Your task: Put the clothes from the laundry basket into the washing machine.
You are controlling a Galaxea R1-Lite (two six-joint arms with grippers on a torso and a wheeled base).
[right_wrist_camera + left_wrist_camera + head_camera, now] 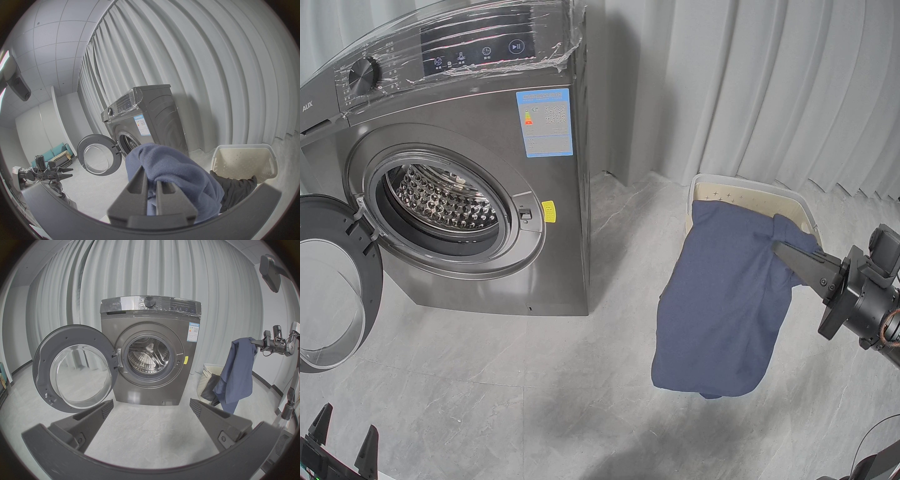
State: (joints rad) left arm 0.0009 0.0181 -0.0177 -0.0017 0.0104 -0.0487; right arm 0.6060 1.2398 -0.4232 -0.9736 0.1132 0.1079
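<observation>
One blue garment point(725, 300) hangs clenched in the right gripper point(784, 250) above the laundry basket point(737, 184), hiding most of it in the head view. A dark garment point(237, 190) at the basket's rim is partly covered. The washing machine point(550, 262) has its door point(331, 281) swung open. The left gripper point(344, 440) is spread, low, and cut off by the frame edge.

Our right gripper point(779, 249) has dark grey wedge fingers point(803, 261) tapering to points, behind them a black blocky wrist point(862, 300) with copper-coloured cable loops point(891, 331). Our left gripper point(149, 402) matches: ribbed finger pads point(107, 408), one round screw point(222, 438) each.
</observation>
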